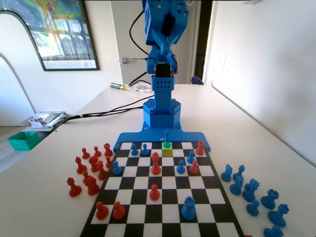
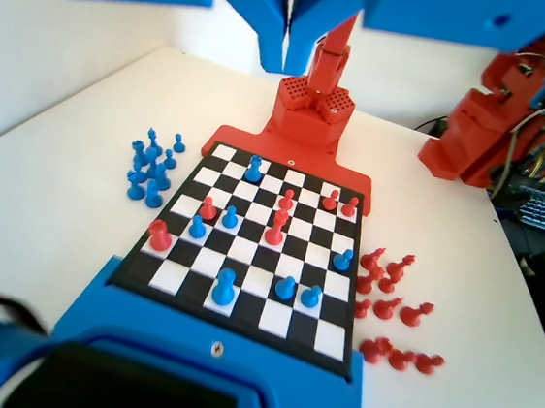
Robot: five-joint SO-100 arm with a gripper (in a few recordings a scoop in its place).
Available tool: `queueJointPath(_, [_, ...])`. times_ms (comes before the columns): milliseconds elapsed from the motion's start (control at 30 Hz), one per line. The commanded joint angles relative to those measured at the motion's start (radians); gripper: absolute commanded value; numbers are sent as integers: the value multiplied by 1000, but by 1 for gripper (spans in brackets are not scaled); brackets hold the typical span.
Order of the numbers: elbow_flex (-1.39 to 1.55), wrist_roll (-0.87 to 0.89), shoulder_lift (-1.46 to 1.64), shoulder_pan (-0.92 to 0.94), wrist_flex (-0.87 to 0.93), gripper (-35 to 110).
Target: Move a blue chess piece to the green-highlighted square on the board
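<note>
Firstly, clerk: what lies left of the flat black-and-white chequered board [image 1: 143, 215], fixed view?

Checker, item one: small teal-green plastic tray [image 1: 23, 140], well apart from the board, at the table's edge. Item two: loose heap of papers [image 1: 47, 119] beyond it. Item three: cluster of red plastic chess pieces [image 1: 91, 170] just beside the board's left rim, off the squares; probably parked there as captured men.

And on the board itself, clerk?

Item four: bright yellow-green highlighted square [image 1: 167, 151], in the rows nearest the blue arm's base. Item five: slim blue plastic chess piece [image 1: 167, 136], upright at that square's far side. Whether its foot sits wholly inside, I cannot tell. My reading: the delivery is made, or nearly so.

The tool?

Item six: blue two-finger gripper [image 2: 285, 64], wrist view, high above the board, jaws pressed together with nothing between them. It is raised, I judge, to keep clear of the standing men.

Right of the board?

Item seven: group of spare blue plastic chess pieces [image 1: 252, 190], near the right rim, set aside as stock.

Surface and room, clerk?

Item eight: smooth white table [image 1: 276, 138], sunlit. Black cables [image 1: 106, 111] trail left of the board's far end, with a yellow-handled screwdriver [image 1: 120, 87] beyond. White walls, and a dark-framed picture [image 1: 54, 34] up left.
</note>
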Motion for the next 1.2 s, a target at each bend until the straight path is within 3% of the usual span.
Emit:
queueJointPath(0, [66,8,115,-17,-66,1])
queueJointPath(1167, [83,28,236,38,-109,1])
